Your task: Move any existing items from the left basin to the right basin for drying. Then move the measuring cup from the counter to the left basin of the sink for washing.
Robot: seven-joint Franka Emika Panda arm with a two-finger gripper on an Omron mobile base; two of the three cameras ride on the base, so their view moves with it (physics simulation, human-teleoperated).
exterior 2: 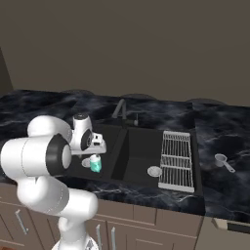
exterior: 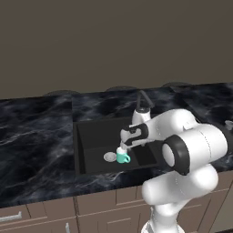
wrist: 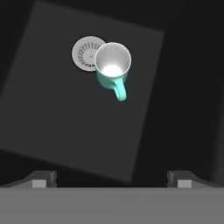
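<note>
Overhead, the gripper hangs above the left basin with its jaws spread wide and nothing between them; in the hand view its two dark fingertips rise far apart at the bottom edge. At about 12 o'clock from the fingertips in that view stands the teal mug, upright on the basin floor, its white inside facing the camera and its teal handle pointing toward 5 o'clock. The mug's rim overlaps the round silver drain, which sits at its 10 o'clock.

From the left base view the gripper is just above the mug, though whether they touch cannot be told. The right base view shows the gripper over the mug in the left basin of the sink, with the dark faucet at the sink's 12 o'clock. Across the divider lies the right basin with its own drain, and a wire rack at its 3 o'clock. Further toward 3 o'clock, well apart from the sink, the measuring cup rests on the counter, its thin handle toward 4 o'clock.
</note>
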